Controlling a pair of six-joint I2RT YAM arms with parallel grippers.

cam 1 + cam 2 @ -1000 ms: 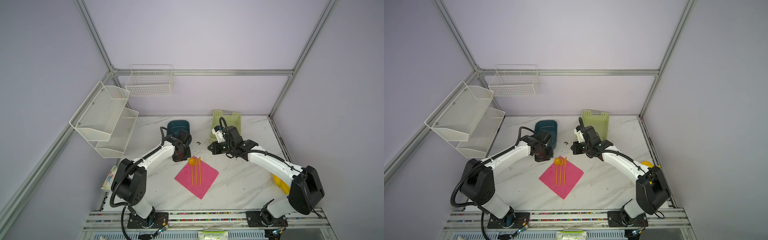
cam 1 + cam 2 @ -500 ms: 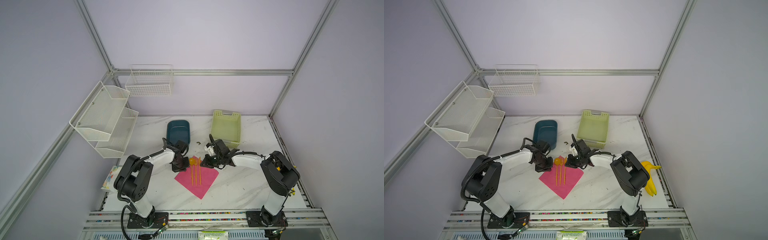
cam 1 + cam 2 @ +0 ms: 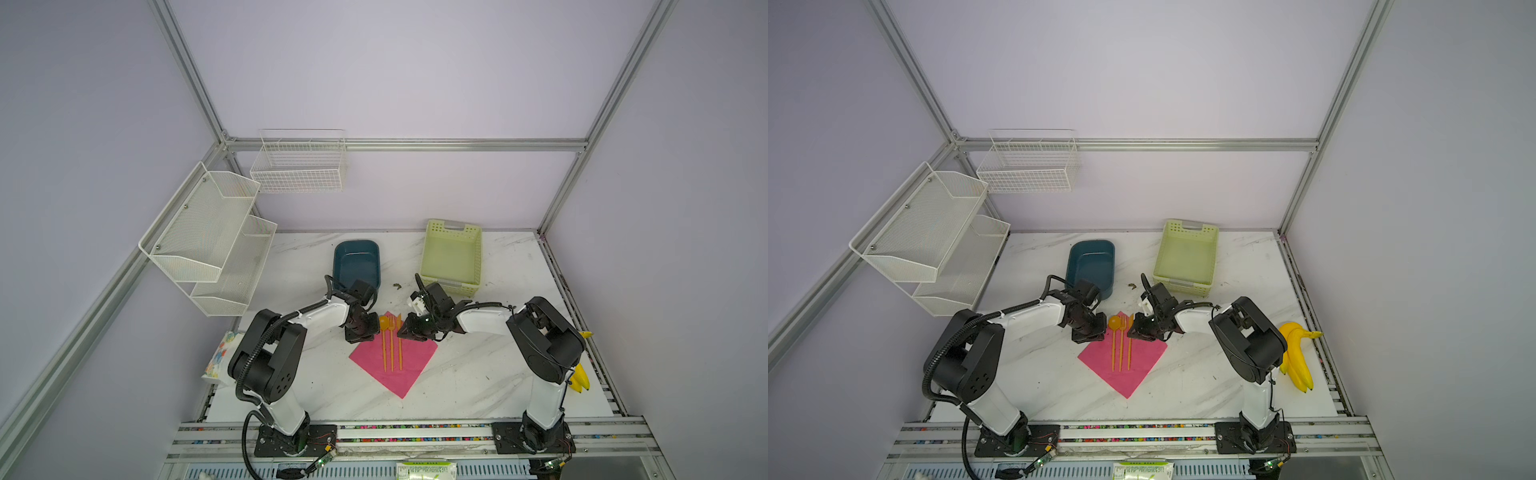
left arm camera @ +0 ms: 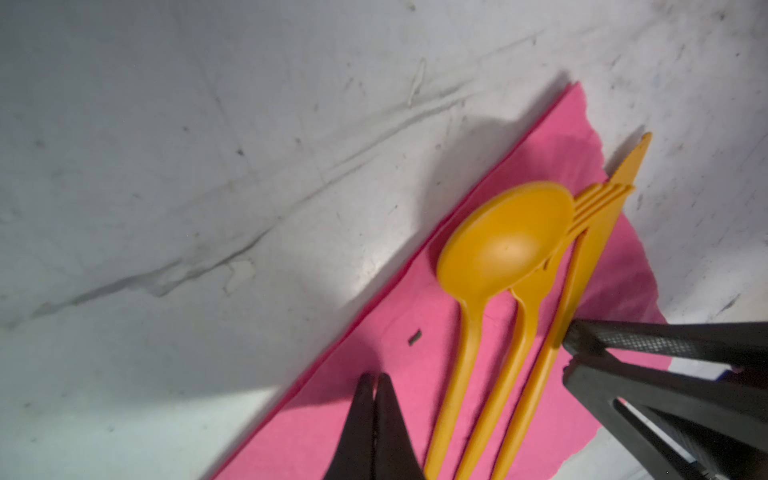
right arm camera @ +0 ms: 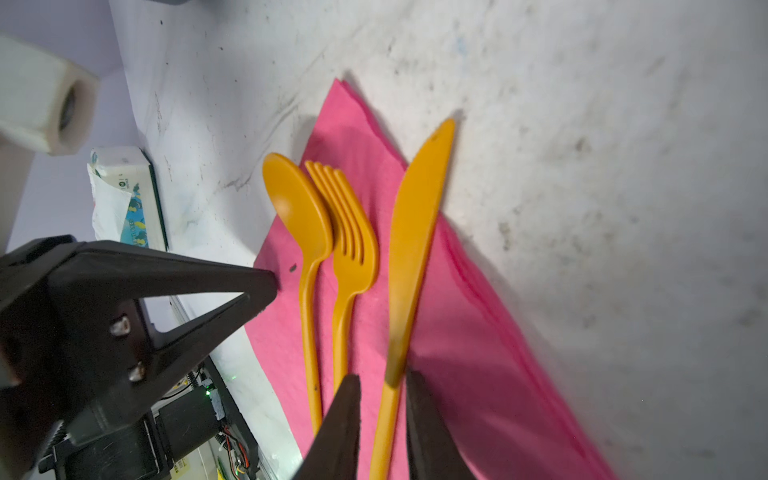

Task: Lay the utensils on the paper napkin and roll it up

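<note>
Napkin: the magenta-pink square paper napkin (image 3: 401, 376) lies flat mid-worktop (image 3: 478, 386) as a diamond, with corners at 12, 3, 6 and 9 o'clock in both top views.
Utensils: the slim orange plastic spoon (image 3: 384, 321), fork (image 3: 392, 347) and knife (image 3: 400, 351) lie side by side on it. Their handles point to 6 o'clock and their heads sit at the 12 o'clock corner. The spoon's bowl touches the fork's tines, and the knife's tip overhangs the paper.
Left jaws: pressed together, tips down on the napkin just beside the spoon's handle, at about 10 o'clock of the diamond.
Right jaws: slightly spread at about 1 o'clock, straddling the knife's handle with a gap on each side, so not pinching it.
Just changed: a second ago both arms stood raised nearer 12 o'clock, clear of the paper. Now both are low at its far edges, and the right jaws, shut then, have parted.
Meaning: placing looks finished, and the parted jaws suggest a last alignment of the knife. Rolling has not begun.
Risk: the thin sheet may drag under the left tips.
</note>
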